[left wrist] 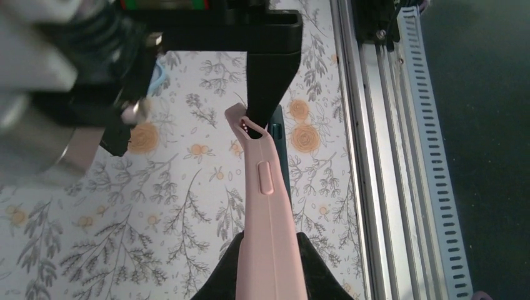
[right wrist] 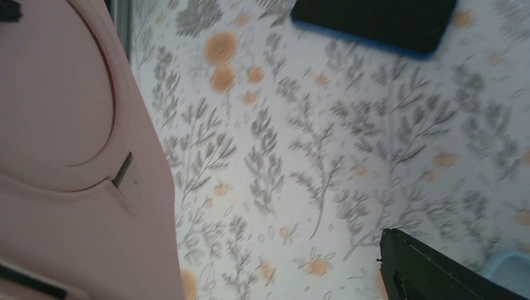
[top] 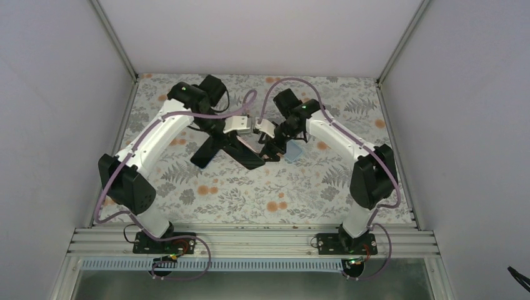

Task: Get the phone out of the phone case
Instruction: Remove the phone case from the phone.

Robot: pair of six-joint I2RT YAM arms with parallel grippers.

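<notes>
Within left claw (left wrist: 269,265), phone case (left wrist: 265,206); right claw (left wrist: 195,128) at tip.

Overhead looks down; close wrist views share phone case (left wrist: 269,231).

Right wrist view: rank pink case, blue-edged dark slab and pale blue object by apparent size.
1. pink case, though nearest the camera, so true size is unsure.
2. dark slab, cropped.
3. pale blue object, cropped.

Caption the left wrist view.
Left gripper holds the pink phone case edge-on over the floral table; a black finger meets its far corner.
</notes>
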